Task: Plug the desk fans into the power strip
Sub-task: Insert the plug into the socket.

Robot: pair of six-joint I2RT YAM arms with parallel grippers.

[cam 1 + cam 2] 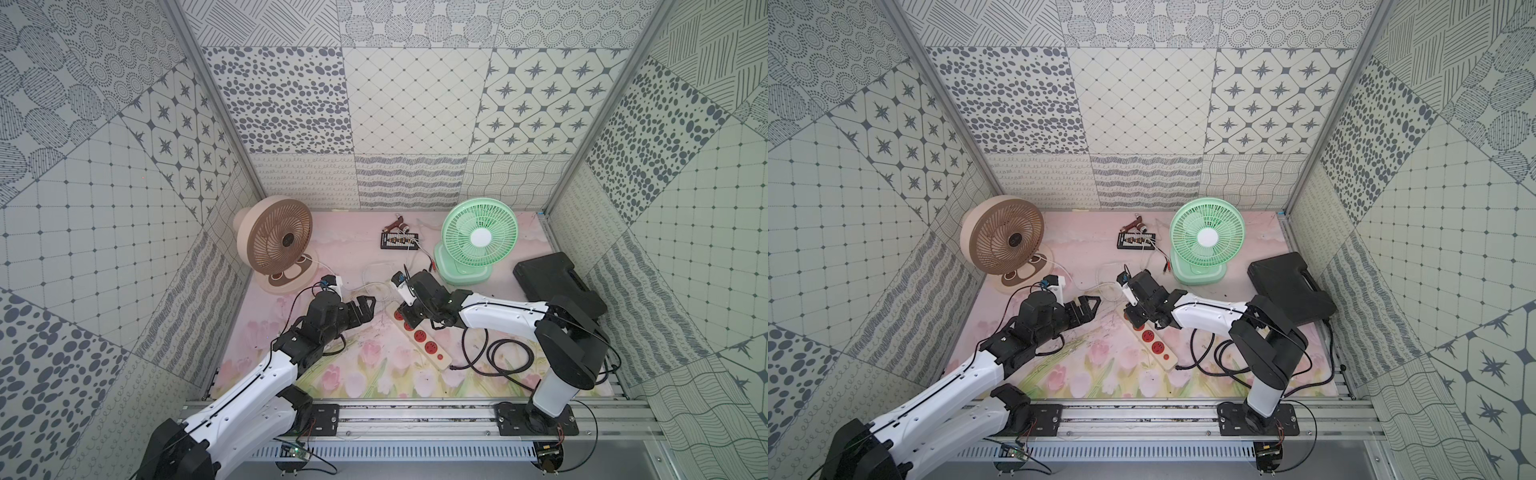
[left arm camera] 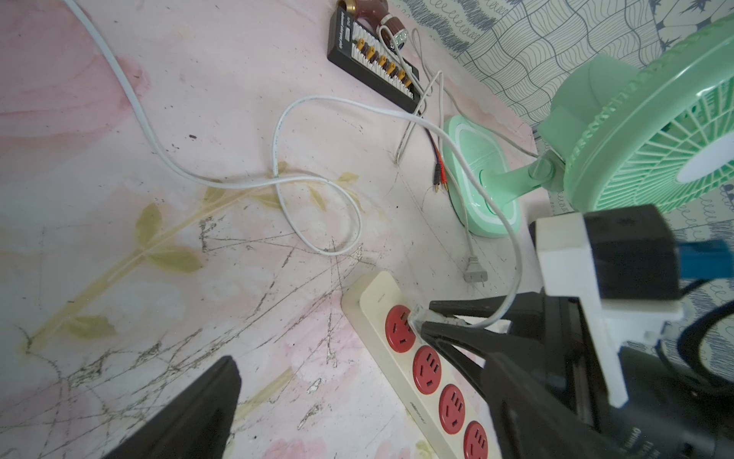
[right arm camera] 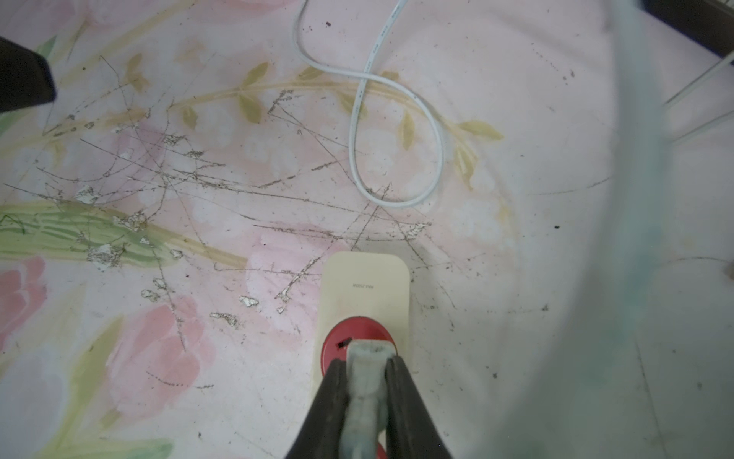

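Looking down, we find the power strip (image 1: 426,338), a long cream bar with four round red sockets (image 2: 427,375) in a row, lying slantwise at the middle of the desk (image 1: 374,365). Our right gripper (image 3: 367,359) is pinched tight on a pale plug (image 3: 368,349) at its farthest socket, while our left gripper (image 1: 365,309) gapes wide and empty nearby.

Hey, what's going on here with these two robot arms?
The right gripper is shut on a white plug, holding it at the end socket of the power strip. Whether it is fully seated can't be told. The left gripper is open and hovers beside the strip, holding nothing. A second plug lies loose by the green fan.
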